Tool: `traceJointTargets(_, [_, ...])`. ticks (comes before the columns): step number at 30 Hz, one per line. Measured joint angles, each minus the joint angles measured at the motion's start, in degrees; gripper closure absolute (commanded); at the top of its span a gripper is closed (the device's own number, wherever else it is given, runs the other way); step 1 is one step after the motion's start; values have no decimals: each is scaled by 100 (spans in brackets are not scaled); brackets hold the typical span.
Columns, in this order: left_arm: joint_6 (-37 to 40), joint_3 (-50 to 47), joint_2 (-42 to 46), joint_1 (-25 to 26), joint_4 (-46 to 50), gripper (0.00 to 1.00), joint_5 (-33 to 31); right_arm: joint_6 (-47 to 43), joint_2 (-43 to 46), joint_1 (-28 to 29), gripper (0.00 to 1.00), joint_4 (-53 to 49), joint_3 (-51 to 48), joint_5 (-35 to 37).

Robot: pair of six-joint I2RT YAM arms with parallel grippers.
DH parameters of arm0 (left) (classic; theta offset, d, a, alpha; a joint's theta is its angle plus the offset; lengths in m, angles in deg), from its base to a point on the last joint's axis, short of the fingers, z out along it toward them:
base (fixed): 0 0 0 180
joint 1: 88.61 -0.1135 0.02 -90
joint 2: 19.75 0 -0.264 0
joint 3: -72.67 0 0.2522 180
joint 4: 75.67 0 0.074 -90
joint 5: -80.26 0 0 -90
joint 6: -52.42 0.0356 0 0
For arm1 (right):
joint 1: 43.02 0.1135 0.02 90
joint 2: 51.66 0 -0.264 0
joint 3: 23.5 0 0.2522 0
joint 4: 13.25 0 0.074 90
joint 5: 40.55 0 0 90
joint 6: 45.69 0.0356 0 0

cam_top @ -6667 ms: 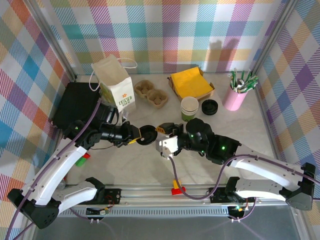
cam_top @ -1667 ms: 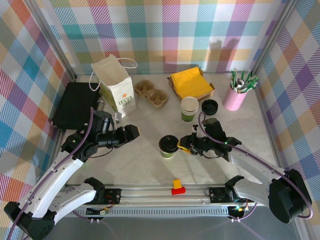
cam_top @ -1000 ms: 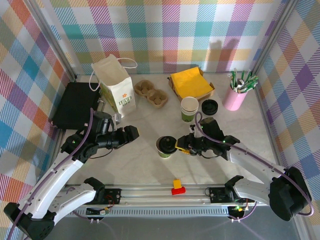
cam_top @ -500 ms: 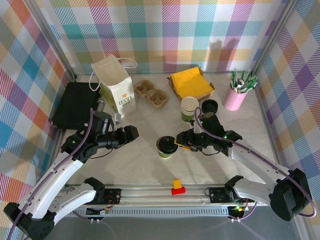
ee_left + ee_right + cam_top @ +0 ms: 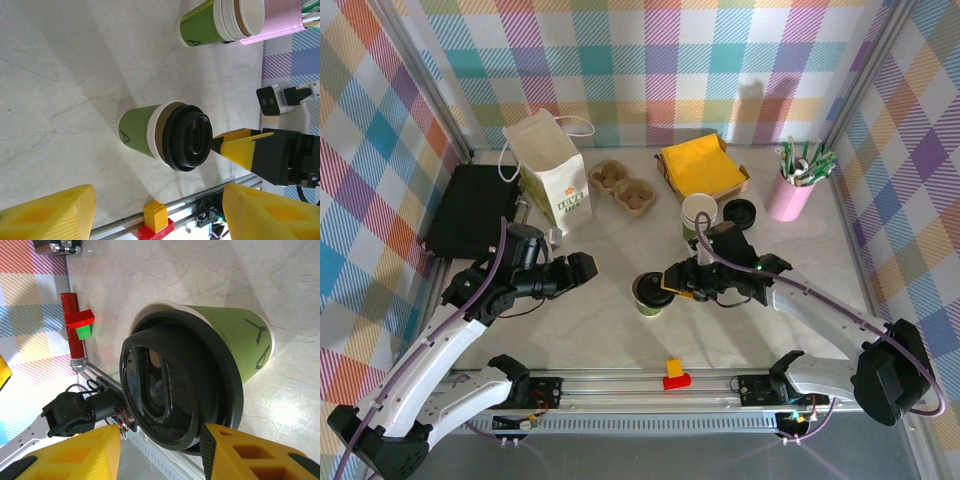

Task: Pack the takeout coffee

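The takeout coffee is a small cup with a green lower part, a pale upper band and a black lid. It stands upright near the table's middle front. My right gripper reaches it from the right. In the right wrist view its yellow fingers stand either side of the lid, open, with a slim gap showing at the left finger. My left gripper hovers left of the cup, open with nothing between its fingers. From the left wrist the cup lies ahead of that gripper.
The white paper bag stands open at the back left beside a black box. A cardboard cup carrier, yellow napkins, stacked cups, a loose lid and a pink tumbler line the back. A toy brick sits on the front rail.
My right arm has swung down and to the right, the cup has slid slightly left, and the right jaws have widened. The left arm has moved slightly.
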Motion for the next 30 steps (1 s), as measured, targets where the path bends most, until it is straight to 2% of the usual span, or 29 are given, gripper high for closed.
traceJointTargets(21, [24, 0, -4, 0, 7, 31, -37, -116, -291, 262, 52, 127, 295, 20])
traceJointTargets(30, [404, 0, -446, 20, -208, 30, 72, -542, -76, 262, 47, -201, 426, 365])
